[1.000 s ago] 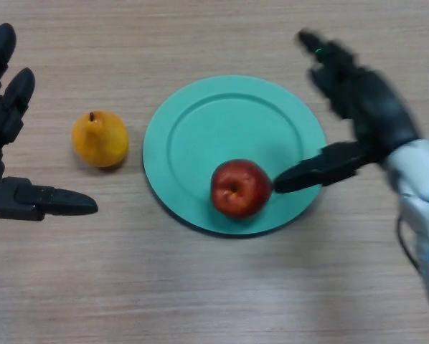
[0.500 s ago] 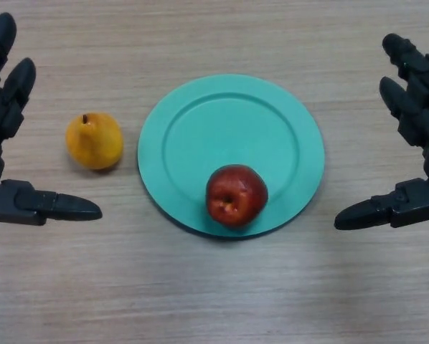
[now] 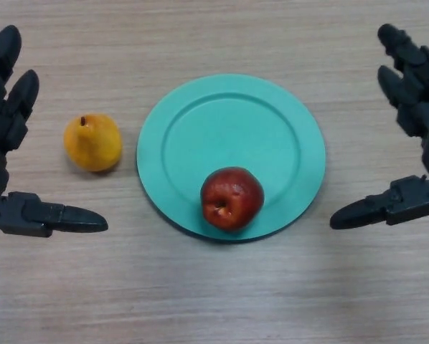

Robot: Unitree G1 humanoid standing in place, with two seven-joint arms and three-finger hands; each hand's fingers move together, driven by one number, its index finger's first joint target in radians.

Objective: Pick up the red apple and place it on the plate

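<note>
The red apple [image 3: 232, 198] rests on the near part of the teal plate [image 3: 229, 122], stem dimple facing up. My right hand [image 3: 417, 122] hovers at the right edge of the head view, well clear of the plate, open with fingers spread and thumb pointing toward the plate. My left hand [image 3: 6, 136] shows at the left edge, open too, fingers straight and thumb stretched to the right. Neither hand touches anything.
A yellow pear [image 3: 92, 142] lies on the wooden table [image 3: 214, 294] between my left hand and the plate's left rim.
My right hand has pulled back from the apple to the right edge, leaving the apple on the plate. The view has shifted slightly; the left hand has barely moved.
</note>
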